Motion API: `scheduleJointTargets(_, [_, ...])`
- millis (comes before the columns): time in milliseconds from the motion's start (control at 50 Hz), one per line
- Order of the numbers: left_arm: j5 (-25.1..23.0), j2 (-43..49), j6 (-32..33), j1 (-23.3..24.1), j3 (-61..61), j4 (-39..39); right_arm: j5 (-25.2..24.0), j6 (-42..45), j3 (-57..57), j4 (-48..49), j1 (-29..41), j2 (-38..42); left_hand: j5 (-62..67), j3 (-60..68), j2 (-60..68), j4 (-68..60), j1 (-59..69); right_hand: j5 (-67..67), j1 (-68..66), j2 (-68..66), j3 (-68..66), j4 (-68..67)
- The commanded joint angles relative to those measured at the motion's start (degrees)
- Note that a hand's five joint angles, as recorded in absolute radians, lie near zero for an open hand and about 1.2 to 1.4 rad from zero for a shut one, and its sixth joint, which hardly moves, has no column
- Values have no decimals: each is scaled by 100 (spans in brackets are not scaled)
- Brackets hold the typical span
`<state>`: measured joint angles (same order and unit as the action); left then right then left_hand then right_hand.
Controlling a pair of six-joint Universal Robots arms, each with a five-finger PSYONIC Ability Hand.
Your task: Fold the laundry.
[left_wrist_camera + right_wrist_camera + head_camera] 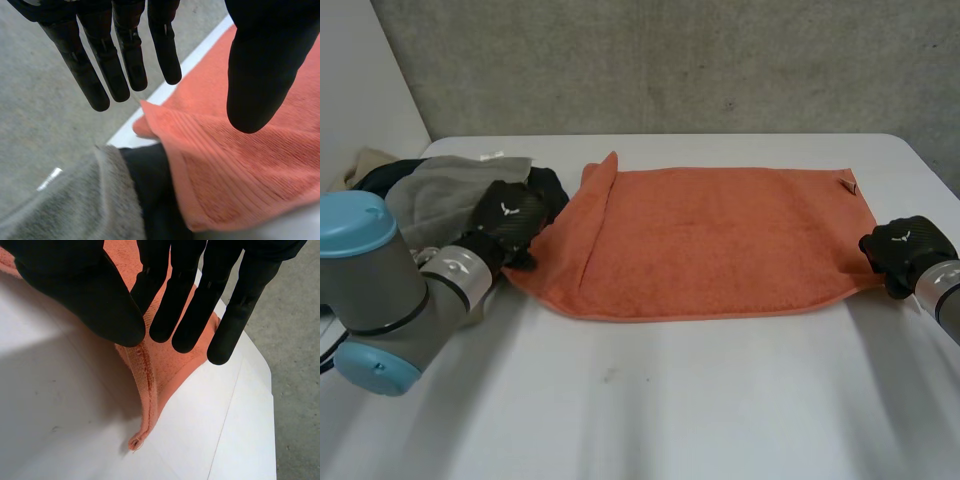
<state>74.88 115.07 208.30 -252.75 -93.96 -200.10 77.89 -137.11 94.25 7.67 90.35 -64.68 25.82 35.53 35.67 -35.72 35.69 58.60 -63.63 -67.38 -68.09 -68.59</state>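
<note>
The orange towel (710, 240) lies flat on the table (700, 400), long axis running from hand to hand. My right hand (905, 250) pinches the hem by its near right corner — my left hand (510, 222) hovers open, fingers straight, over the left end, not yet gripping.

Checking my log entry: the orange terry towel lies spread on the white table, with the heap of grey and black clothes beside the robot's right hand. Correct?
No: the heap of grey and black clothes lies beside the left hand, as the head view shows. The orange terry towel does lie spread on the white table.
</note>
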Motion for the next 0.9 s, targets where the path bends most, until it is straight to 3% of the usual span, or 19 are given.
scheduleJointTargets(20, [-17, 42, 70, -46, -87, 111, -2, 0, -12, 6, 8, 8, 652, 681, 668, -663, 665, 1140, -1637, -1262, -1191, -1141])
scheduleJointTargets(180, [-175, 270, 114, -292, -70, 59, 7, 0, -4, 6, 9, 35, 501, 530, 517, -512, 514, 1140, -1637, -1262, -1191, -1141])
scheduleJointTargets(300, [-553, 569, 982, -389, -87, 59, 7, 0, -12, 6, 9, 52, -54, -25, -38, 43, -41, 1140, -1637, -1262, -1191, -1141])
scheduleJointTargets(440, [-571, 683, 1977, -450, -131, 50, 7, 0, -4, 6, 17, 61, -240, -211, -224, 229, -227, 1140, -1637, -1262, -1191, -1141])
scheduleJointTargets(680, [-579, 1245, 2074, -468, 387, -257, 7, 0, 23, 15, 44, 105, 197, 226, 213, -208, 210, 1140, -1637, -1262, -1191, -1141])
scheduleJointTargets(780, [-597, 1535, 2056, -459, 668, -381, 25, 0, 23, 24, 44, 105, 1221, 1250, 1237, -1232, 1234, 1140, -1637, -1262, -1191, -1141])
scheduleJointTargets(840, [-597, 1755, 2065, -433, 861, -372, 42, 0, 14, 41, 17, 105, 3938, 3967, 3954, -3949, 3951, 1140, -1637, -1262, -1191, -1141])
scheduleJointTargets(900, [-553, 1729, 2013, -389, 845, -320, 121, 26, -30, 33, 0, 87, 4418, 4447, 4433, -4428, 4431, 1140, -1637, -1262, -1191, -1141])
